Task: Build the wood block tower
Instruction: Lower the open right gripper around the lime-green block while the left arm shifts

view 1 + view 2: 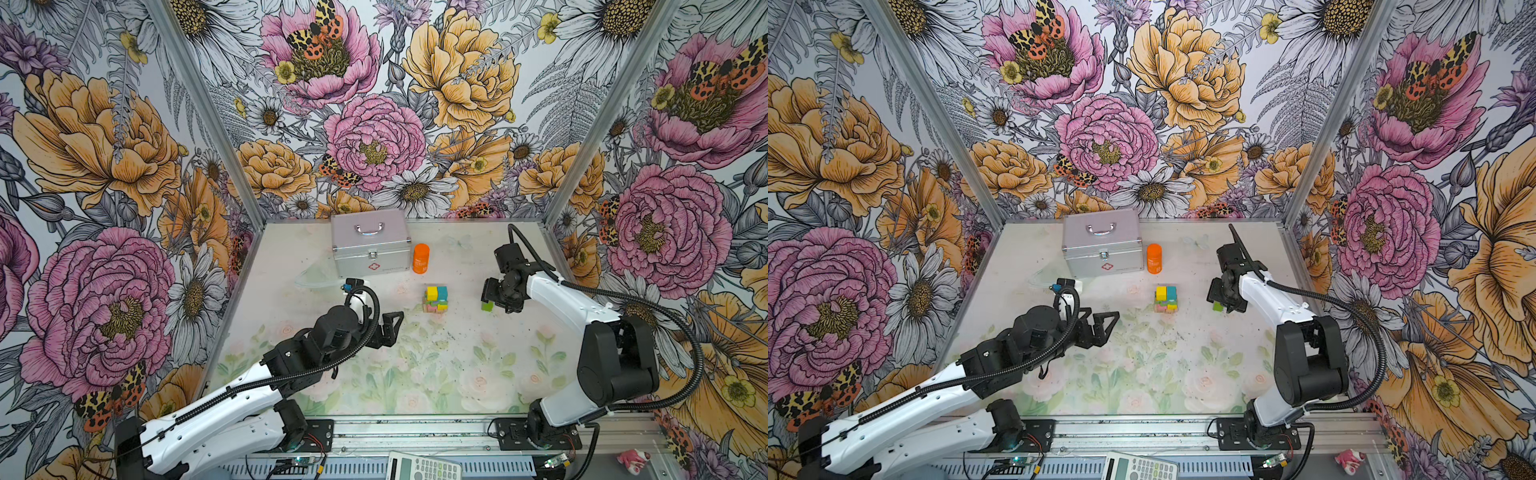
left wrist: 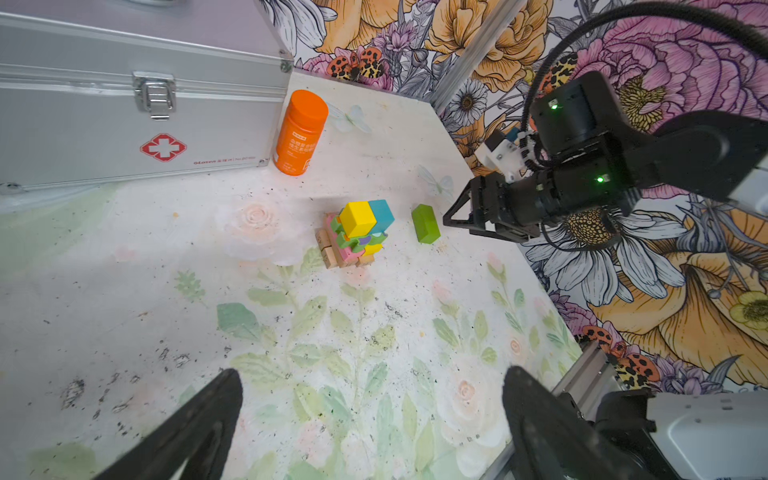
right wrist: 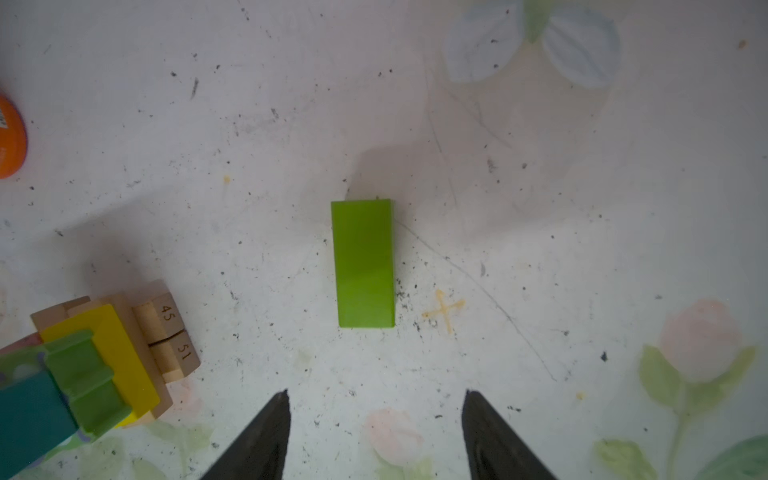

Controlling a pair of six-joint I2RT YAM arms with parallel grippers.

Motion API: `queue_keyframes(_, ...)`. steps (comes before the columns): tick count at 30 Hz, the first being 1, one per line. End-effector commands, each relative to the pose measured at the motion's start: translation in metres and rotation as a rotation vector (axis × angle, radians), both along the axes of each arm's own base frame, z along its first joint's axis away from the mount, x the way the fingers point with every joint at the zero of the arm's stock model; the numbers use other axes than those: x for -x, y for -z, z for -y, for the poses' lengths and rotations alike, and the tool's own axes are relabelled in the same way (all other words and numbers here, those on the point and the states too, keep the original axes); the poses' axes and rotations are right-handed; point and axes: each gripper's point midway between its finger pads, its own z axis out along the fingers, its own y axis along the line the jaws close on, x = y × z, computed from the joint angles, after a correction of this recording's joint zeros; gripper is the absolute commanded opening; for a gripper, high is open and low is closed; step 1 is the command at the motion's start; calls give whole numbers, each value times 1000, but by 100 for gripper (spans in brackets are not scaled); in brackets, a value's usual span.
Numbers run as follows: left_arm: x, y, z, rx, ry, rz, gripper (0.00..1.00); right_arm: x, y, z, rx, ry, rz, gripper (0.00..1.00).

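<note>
The tower stands on the table a little right of its middle, toward the far edge and just in front of the orange bottle. The bottle stands beside the silver first-aid case at the far edge. Tan planks stamped 45 and 51 form the tower's base. Above them lie a yellow bar and a green notched piece, and a yellow cube and a teal cube sit side by side on top.

A lime-green bar lies flat on the table between the tower and the right edge, apart from the tower. The right fingers hang over it, spread wider than the bar, and in the right wrist view they touch nothing; both top views show the bar peeking out beneath them.

The left fingers are spread wide and empty, hovering left of the tower and well apart from it.
</note>
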Motion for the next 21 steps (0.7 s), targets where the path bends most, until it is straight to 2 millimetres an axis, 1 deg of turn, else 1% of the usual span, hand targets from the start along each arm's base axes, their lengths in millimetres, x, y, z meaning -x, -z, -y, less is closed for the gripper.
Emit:
queue_keyframes(1,-3,-12,2,-12,-50,34,99,-24,1,-10,-52,-18,86,67)
queue_keyframes(5,0,-10,8,-27,-53,33,99,-30,19,-7,-69,-9,66,67)
queue_keyframes(8,0,-10,3,-29,-72,31,99,-33,30,-5,-77,1,49,66)
queue_keyframes(15,0,-12,-10,-37,-111,42,99,-38,42,-4,-76,6,35,66)
queue_keyframes(21,-3,-9,-14,-57,-124,44,99,-40,50,-16,-141,-2,21,66)
